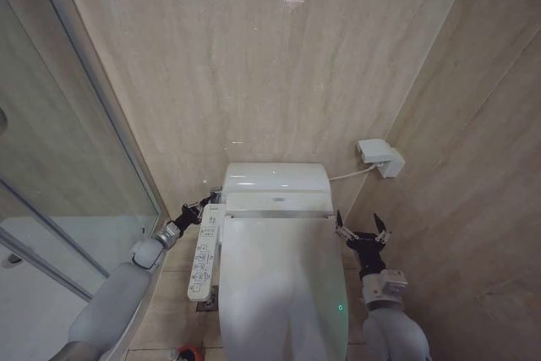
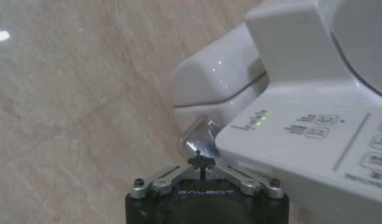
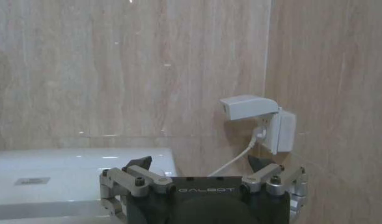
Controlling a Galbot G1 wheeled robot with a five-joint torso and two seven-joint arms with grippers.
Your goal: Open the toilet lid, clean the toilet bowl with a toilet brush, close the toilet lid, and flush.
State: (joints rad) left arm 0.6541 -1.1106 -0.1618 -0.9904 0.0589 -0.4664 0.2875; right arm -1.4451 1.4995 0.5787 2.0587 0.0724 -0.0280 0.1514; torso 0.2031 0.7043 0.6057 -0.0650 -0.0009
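closest to my head camera, the toilet lid lies flat and shut over the toilet bowl, so little of the bowl beyond its left flank is on view. judging from that, the opening, scrubbing and closing may all be behind me, or none of it begun; the closed lid alone cannot settle it. what looks left is the flush.

my left gripper sits at the far left corner of the toilet, just beside the tank and the far end of the button panel. its fingers are drawn together to a point, holding nothing, and from the left wrist they aim at a chrome lever on the tank's side. it seems close to touching, though i cannot be sure of contact.

my right gripper hangs idle on the right of the toilet, near the hinge end, fingers spread apart and empty.

a small red thing at the near left on the floor is possibly the toilet brush; it is cut off by the edge.

beige marble-look tile covers the walls. a glass shower screen stands on the left. a white socket box with a cord hangs on the right wall.
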